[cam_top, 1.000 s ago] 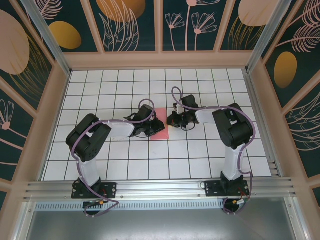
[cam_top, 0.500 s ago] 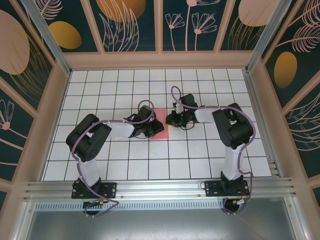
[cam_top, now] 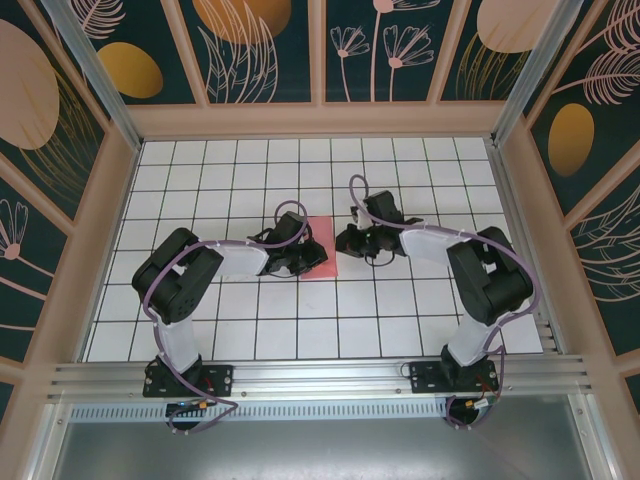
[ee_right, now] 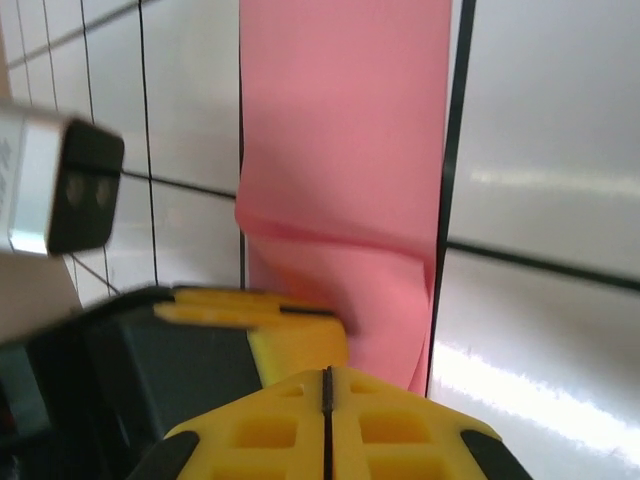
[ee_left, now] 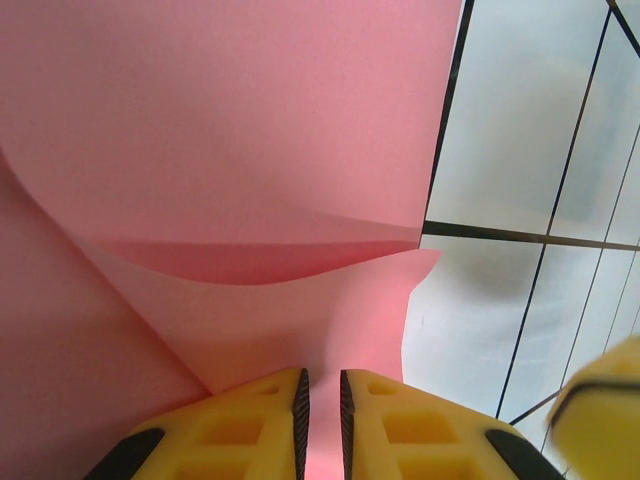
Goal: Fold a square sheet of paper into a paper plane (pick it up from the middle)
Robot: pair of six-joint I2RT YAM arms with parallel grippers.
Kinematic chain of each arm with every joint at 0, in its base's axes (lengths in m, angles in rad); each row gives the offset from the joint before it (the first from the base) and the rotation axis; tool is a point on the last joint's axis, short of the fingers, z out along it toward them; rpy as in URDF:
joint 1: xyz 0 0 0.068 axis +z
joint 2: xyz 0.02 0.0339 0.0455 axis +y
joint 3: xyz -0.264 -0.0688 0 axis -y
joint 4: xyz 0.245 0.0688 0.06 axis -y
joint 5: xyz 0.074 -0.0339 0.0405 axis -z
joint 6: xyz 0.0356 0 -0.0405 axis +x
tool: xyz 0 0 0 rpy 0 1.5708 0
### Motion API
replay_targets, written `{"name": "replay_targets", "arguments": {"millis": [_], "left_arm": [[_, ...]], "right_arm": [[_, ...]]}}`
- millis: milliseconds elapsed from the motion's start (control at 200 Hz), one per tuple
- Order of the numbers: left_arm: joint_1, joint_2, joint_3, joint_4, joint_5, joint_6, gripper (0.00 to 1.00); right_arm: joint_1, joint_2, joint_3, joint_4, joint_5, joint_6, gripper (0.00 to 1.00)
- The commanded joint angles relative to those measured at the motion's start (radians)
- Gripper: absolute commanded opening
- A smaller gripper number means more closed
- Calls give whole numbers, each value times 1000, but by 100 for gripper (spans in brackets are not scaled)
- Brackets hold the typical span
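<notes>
Freshly re-closed, the right fingers [ee_right: 400, 425] sit empty beside the square sheet of paper [ee_right: 340, 150]; left fingers [ee_left: 250, 425] alone rest on the unfinished fold.

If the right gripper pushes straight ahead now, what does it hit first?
Probably the pink sheet, its raised fold right ahead; the left gripper sits just beside that line. Depth unclear.

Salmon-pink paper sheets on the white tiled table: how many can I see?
1. The thin salmon-pink paper sheet lies centrally: the left gripper is partly open over its left part, and the right gripper is at its right edge. Another could hide beneath it.
</notes>
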Motion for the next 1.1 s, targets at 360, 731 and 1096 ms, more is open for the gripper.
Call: {"name": "replay_targets", "arguments": {"millis": [360, 731, 1096], "left_arm": [[-2, 22, -17, -36, -32, -32, 20], [-2, 17, -15, -43, -36, -44, 20], [-2, 21, -13, -63, -47, -48, 19]], "right_arm": [[93, 30, -25, -21, 50, 23, 6], [86, 52, -46, -57, 79, 2, 5], [98, -9, -75, 16, -17, -20, 6]]}}
